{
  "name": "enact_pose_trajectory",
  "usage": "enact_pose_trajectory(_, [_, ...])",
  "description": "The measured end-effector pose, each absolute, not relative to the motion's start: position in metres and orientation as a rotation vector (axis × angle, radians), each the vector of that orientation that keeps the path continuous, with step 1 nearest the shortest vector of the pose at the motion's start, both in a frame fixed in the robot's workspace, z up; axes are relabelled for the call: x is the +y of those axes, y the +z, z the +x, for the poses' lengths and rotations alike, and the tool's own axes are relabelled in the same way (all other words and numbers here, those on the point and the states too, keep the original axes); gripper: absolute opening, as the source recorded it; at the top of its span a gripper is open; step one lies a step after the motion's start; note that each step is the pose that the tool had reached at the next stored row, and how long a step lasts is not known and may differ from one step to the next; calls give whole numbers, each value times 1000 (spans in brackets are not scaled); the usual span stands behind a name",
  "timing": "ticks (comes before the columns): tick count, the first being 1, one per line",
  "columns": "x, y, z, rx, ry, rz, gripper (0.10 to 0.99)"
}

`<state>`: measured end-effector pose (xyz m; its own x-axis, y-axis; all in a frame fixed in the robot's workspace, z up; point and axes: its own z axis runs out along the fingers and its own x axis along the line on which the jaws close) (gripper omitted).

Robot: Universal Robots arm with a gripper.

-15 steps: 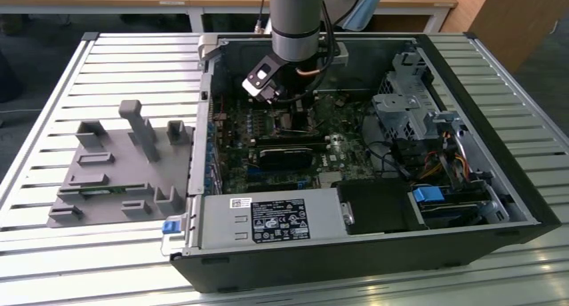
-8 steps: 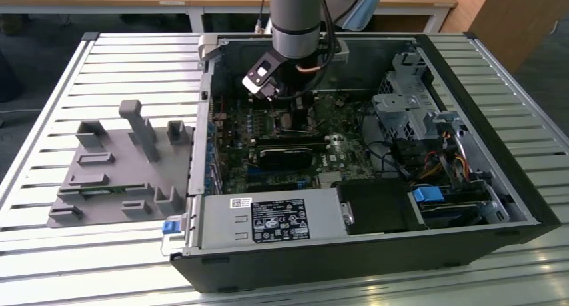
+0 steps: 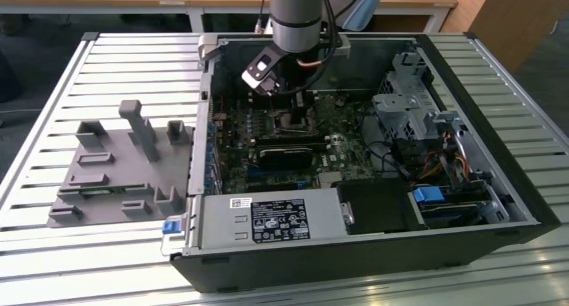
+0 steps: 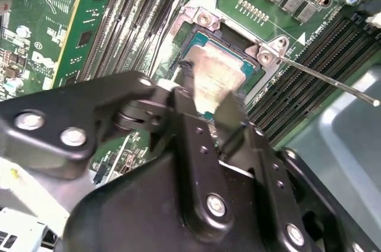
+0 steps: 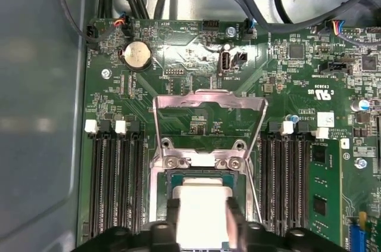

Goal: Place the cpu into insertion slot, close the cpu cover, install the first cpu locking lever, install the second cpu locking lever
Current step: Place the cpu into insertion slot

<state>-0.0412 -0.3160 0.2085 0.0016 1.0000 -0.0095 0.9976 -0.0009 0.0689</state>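
Note:
My gripper (image 3: pixel 296 114) reaches down into the open computer case onto the motherboard. In both wrist views its two black fingers (image 5: pixel 173 215) stand on either side of the cpu (image 5: pixel 202 207), a pale silver square, and are closing towards its edges. The cpu (image 4: pixel 221 73) lies low in the insertion slot (image 5: pixel 157 182), inside the slot's silvery metal rim (image 4: pixel 193 16). The cpu cover (image 5: pixel 208 97), a thin metal frame with a square window, stands raised on its hinge behind the slot. A thin locking lever (image 4: pixel 327 79) sticks out unlatched beside the socket.
Memory slots (image 5: pixel 113 180) flank the socket on both sides. A black card (image 3: pixel 289 156) lies just in front of it, with the white-labelled grey box (image 3: pixel 266 219) nearer still. Drive cage and cables (image 3: pixel 409 116) fill the exterior view's right. A grey fixture (image 3: pixel 116 166) sits outside the case.

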Motion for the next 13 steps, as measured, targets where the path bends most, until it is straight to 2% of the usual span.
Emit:
enact_pose_trajectory(1, [-316, 209, -41, 2181, 64, 2183, 420])
enact_pose_trajectory(3, [-316, 210, -41, 2181, 62, 2184, 302])
enact_pose_trajectory(4, [-316, 211, -41, 2182, 62, 2184, 302])
enact_pose_trajectory(6, [-316, 212, -41, 2181, 61, 2184, 184])
enact_pose_trajectory(7, [-316, 213, -41, 2181, 61, 2184, 184])
enact_pose_trajectory(8, [-316, 213, -41, 2181, 60, 2184, 125])
enact_pose_trajectory(13, [-316, 216, -41, 2182, 59, 2184, 106])
